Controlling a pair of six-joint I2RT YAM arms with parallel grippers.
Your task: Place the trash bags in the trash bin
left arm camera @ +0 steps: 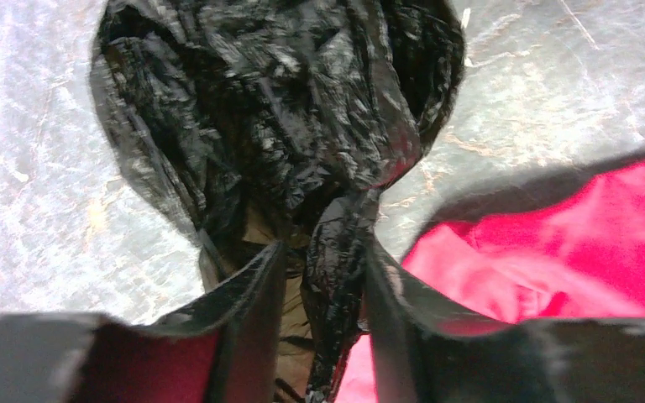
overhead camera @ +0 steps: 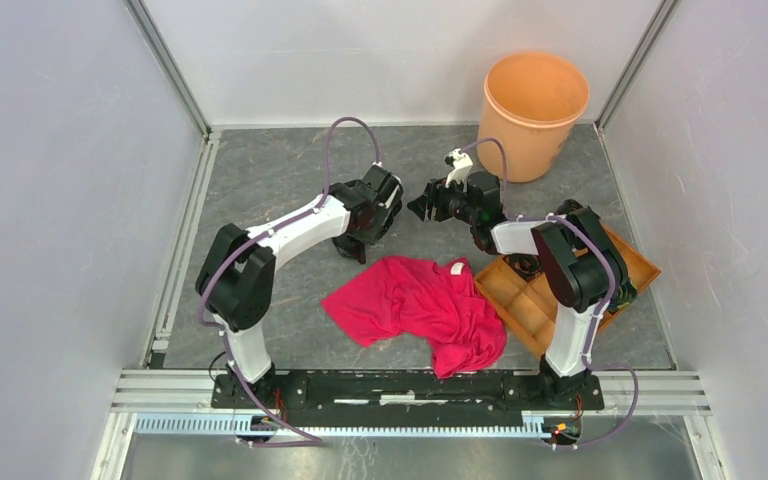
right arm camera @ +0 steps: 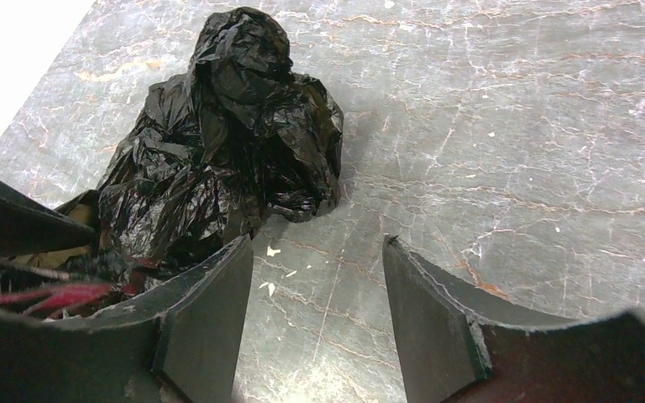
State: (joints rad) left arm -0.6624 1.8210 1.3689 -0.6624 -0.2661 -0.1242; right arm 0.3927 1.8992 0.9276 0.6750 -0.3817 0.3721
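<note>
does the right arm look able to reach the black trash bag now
Probably yes: the right gripper is open and the trash bag lies just ahead, left of its fingers, only bare table between. A strand of it sits between the fingers of the left gripper.

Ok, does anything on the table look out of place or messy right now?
Yes. A red garment lies crumpled in the middle of the table, its edge meeting the brown tray. The black trash bag sits wadded beside it, not in the orange bin, which stands upright.
</note>
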